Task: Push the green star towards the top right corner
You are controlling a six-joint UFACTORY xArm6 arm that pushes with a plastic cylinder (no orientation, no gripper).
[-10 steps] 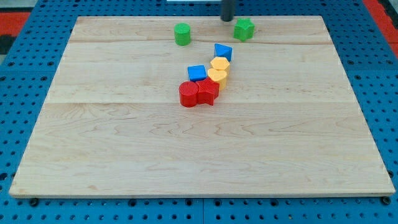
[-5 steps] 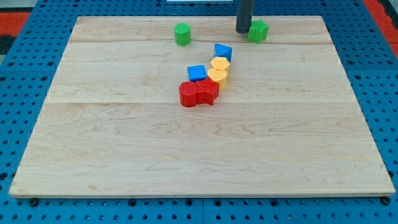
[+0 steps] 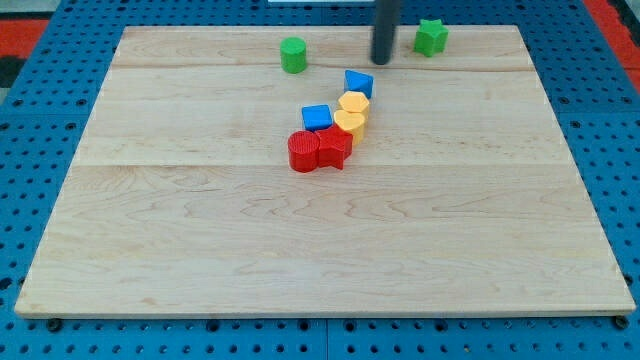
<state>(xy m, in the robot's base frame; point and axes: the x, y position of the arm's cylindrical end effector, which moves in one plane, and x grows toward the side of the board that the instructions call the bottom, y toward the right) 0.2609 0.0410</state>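
The small green star-shaped block (image 3: 431,37) sits up near the top edge of the pale wooden worktop (image 3: 200,250), right of centre but with a fair stretch of bare wood between it and the top right corner. My tip (image 3: 382,60) rests on the board to the star's left and a touch lower, apart from it, not touching. There are no jaws on this rig, just the straight dark rod, so nothing is gripped. I judge the push to be partway: the star is in the right region, not yet at the corner. The next move calls for bringing the tip back against the star's left face and driving rightward, keeping close to the top edge without tipping it off. Well clear to the left stands 1 green cylinder (image 3: 293,55); the cluster of 2 blue blocks (image 3: 358,83), 2 yellow blocks (image 3: 352,104) and 2 red blocks (image 3: 303,152) lies below, out of the path.
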